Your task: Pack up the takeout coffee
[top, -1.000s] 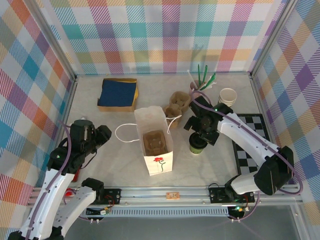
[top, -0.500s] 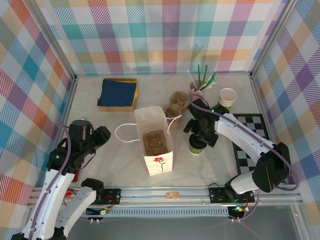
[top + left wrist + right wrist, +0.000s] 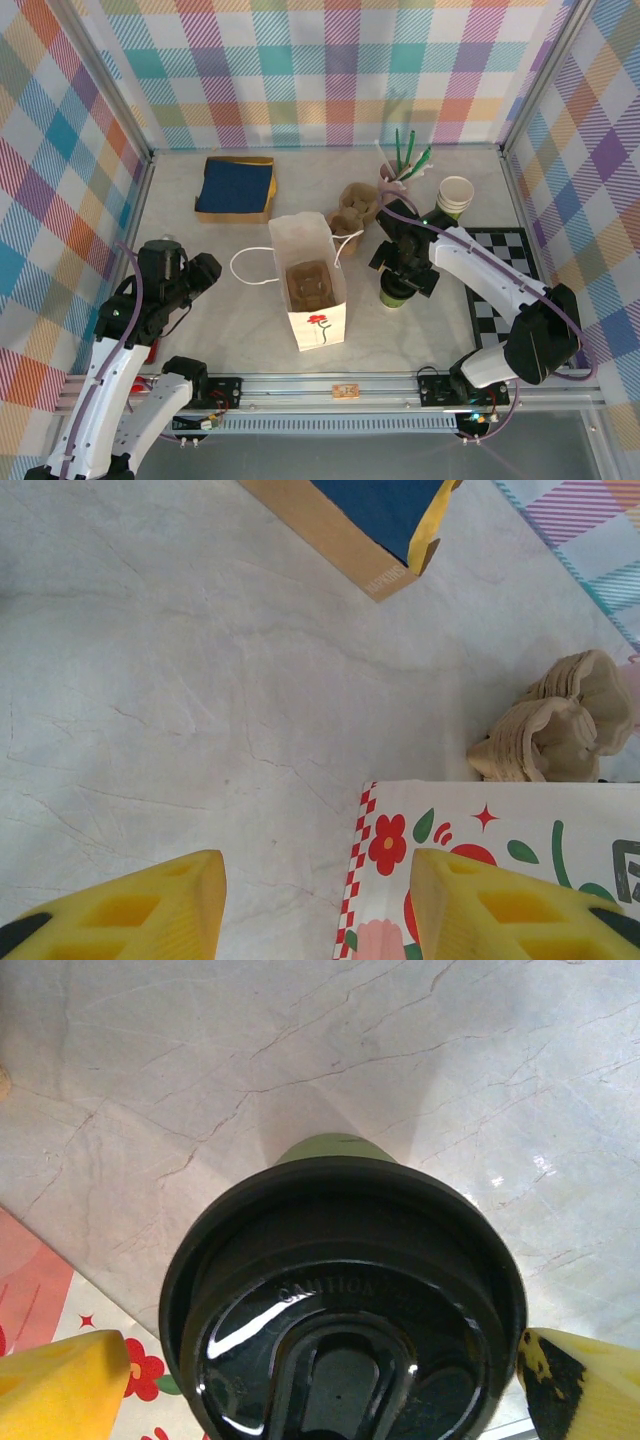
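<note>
Left arm (image 3: pixel 100 380) and right arm (image 3: pixel 490 280): white moulded link shells, black joint housings and black wrist blocks. A thin mauve cable loops along the links of each, both bases are black, and a small green light shows at the right base. Left gripper (image 3: pixel 315 872): fingers (image 3: pixel 150 910) of bright yellow plastic with recessed rectangular pockets and black patches at the outer edges; right gripper (image 3: pixel 320 1370): same yellow fingers (image 3: pixel 60 1385), the right-hand one black-speckled on its inner edge.
</note>
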